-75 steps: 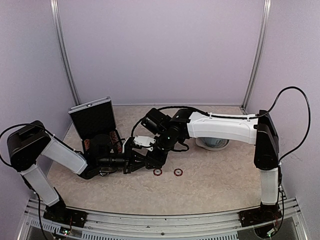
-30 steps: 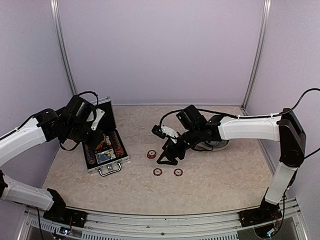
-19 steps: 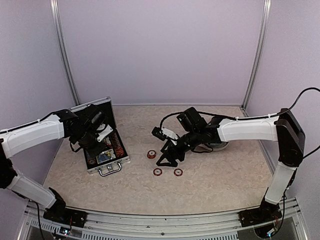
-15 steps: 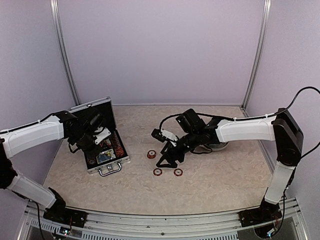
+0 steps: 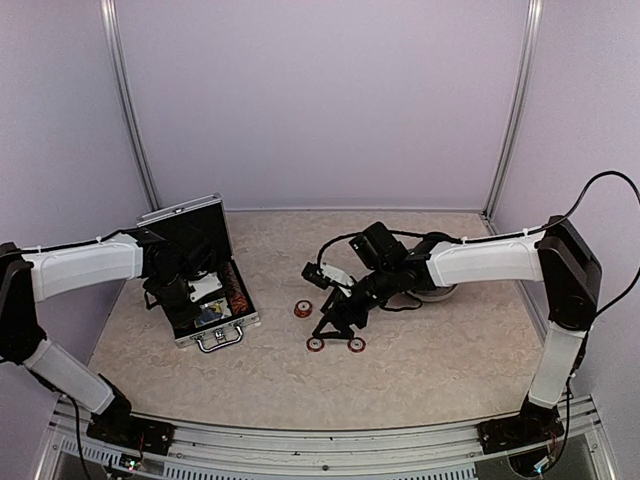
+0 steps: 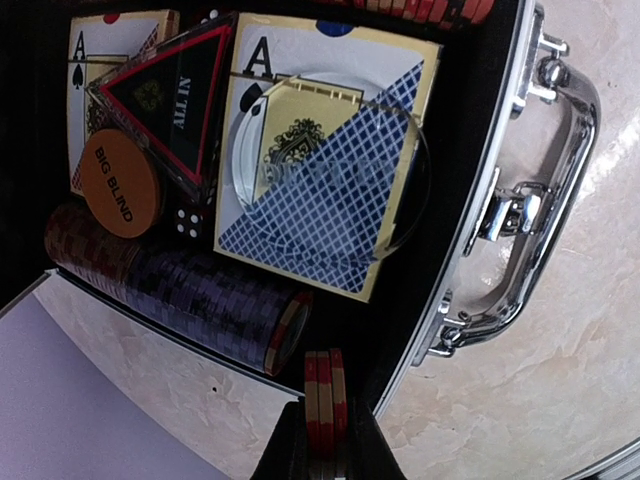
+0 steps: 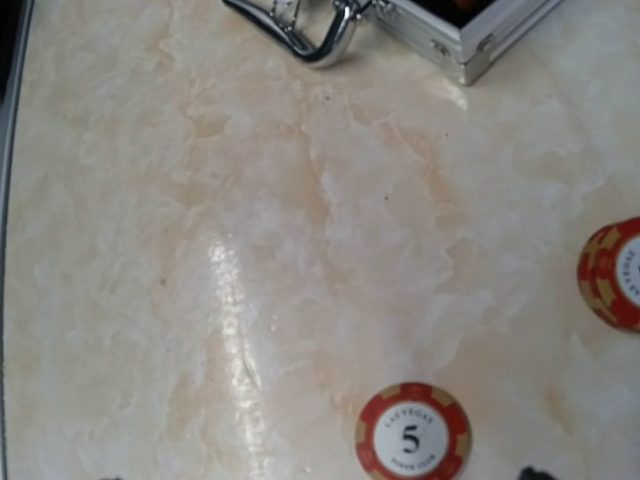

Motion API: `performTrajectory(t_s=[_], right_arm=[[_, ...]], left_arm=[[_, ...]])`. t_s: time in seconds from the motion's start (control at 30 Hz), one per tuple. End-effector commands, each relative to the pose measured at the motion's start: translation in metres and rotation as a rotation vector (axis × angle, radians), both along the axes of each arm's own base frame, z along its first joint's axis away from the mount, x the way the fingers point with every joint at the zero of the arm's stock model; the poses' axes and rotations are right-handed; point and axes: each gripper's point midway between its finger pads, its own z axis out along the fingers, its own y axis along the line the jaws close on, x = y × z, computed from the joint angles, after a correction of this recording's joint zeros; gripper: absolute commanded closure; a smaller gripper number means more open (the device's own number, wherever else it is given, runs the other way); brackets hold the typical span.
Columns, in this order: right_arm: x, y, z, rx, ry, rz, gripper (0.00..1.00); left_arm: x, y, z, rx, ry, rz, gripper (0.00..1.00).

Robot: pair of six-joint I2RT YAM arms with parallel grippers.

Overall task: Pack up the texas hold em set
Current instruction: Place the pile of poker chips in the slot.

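Two loose poker chips [image 5: 315, 345] and a small stack of chips lie on bare tabletop [image 5: 430, 370], well apart from the open briefcase [image 5: 215, 325] and its handle. The right pincer [image 5: 336, 328] hangs low over them, jaws spread wide. The left pincer [image 6: 325, 455] is clamped on a small chip stack [image 6: 325, 385] just inside the briefcase's handle-side edge, beside a filled chip row [image 6: 190, 295].

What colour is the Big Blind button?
The Big Blind button is orange; best seen from the left wrist.
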Motion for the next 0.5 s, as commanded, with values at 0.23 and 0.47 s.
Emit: performTrajectory(t_s=[0.23,0.47], right_arm=[[0.004,0.002,0.001,0.016,0.015,-0.002,0.16],[0.003,0.002,0.001,0.013,0.015,-0.001,0.16]], left_arm=[[-0.002,0.013,-0.01,0.071,0.011,-0.024,1.0],[0.002,0.012,-0.016,0.092,0.033,-0.021,1.0]])
